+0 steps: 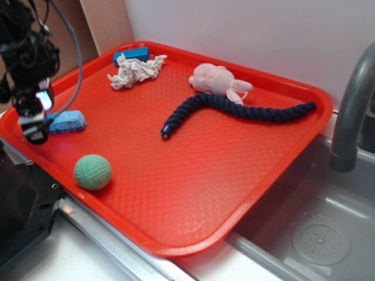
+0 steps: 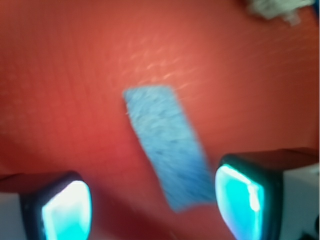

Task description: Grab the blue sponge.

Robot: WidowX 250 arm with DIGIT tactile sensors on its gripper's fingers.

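Claw (image 2: 150,200) wide, fingers (image 2: 65,210) straddling. Sponge (image 2: 167,150) lies below, between them, long axis diagonal, nearer one finger.

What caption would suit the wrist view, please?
Open gripper above the blue sponge on the red tray.

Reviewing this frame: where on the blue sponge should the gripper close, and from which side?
Probably across the narrow width of the blue sponge at mid-length, coming from above. It lies flat on the red tray, a long rectangle angled between the open fingers of the gripper, so some wrist rotation may help square up.
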